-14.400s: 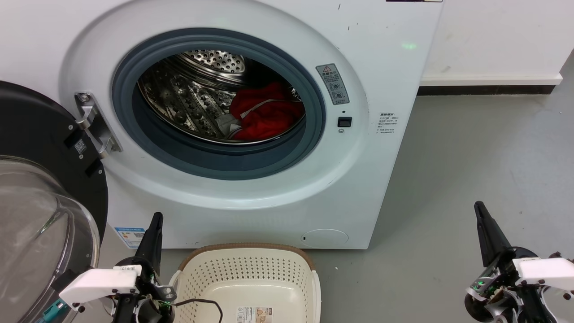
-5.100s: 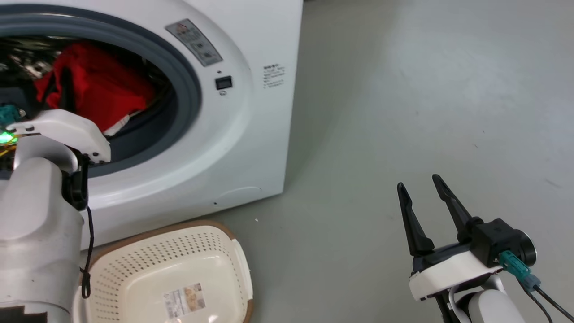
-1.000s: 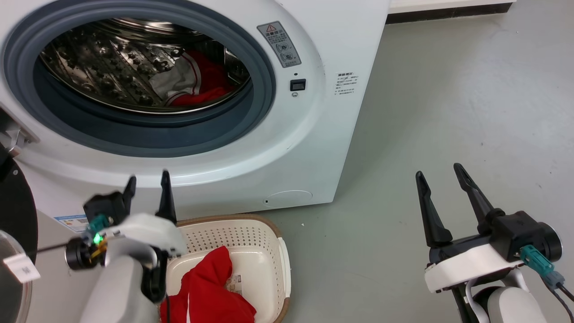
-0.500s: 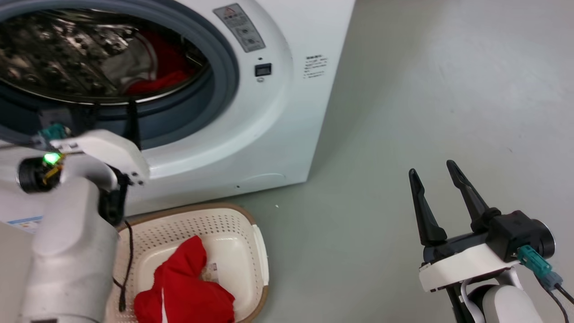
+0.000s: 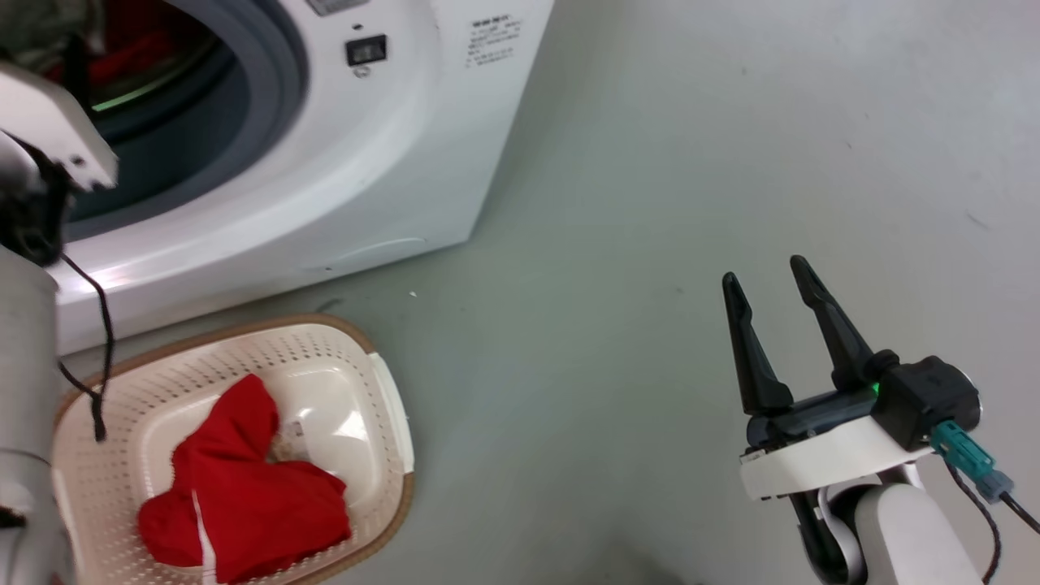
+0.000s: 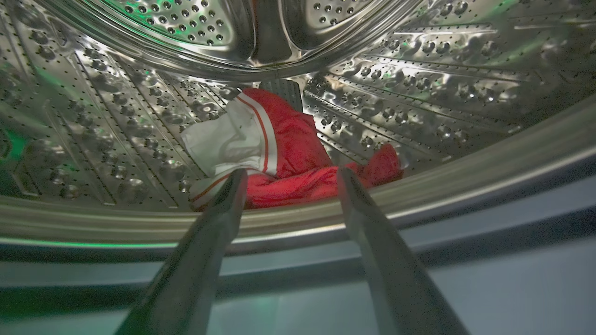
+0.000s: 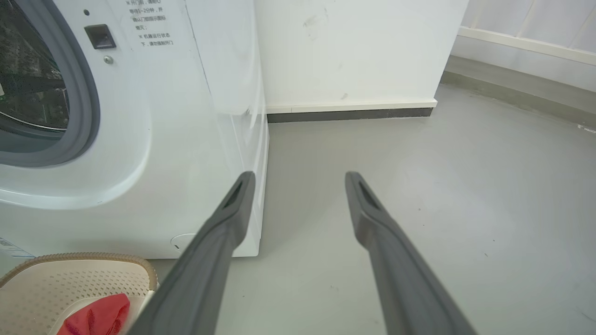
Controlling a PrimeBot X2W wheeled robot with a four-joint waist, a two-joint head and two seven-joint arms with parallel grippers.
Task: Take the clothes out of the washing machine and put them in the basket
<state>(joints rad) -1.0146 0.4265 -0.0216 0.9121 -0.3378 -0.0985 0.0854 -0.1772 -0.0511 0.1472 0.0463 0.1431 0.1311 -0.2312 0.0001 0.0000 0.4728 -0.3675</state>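
The cream perforated plastic laundry basket (image 5: pixel 345 357) sits on the grey floor (image 5: pixel 650 162) just below the porthole of the large white front-loading washing machine (image 5: pixel 390 162), likely so a garment needs little carrying. One bright red fabric garment with a white stripe (image 5: pixel 244 504) already lies in it.

The left gripper (image 6: pixel 291 172) points over the lip of the perforated steel drum (image 6: pixel 419 70), its fingers spread either side of a second red garment with white trim (image 6: pixel 298 149). This looks like the approach to a grasp, though contact is hard to judge. The right gripper (image 5: pixel 764 270) hangs spread and empty over bare floor, well apart from the work.

The head view catches a blurred sliver of red through the porthole, while the left wrist view lays out the garment's folds. The right wrist view clips one corner of the basket, and the head view shows its whole load.
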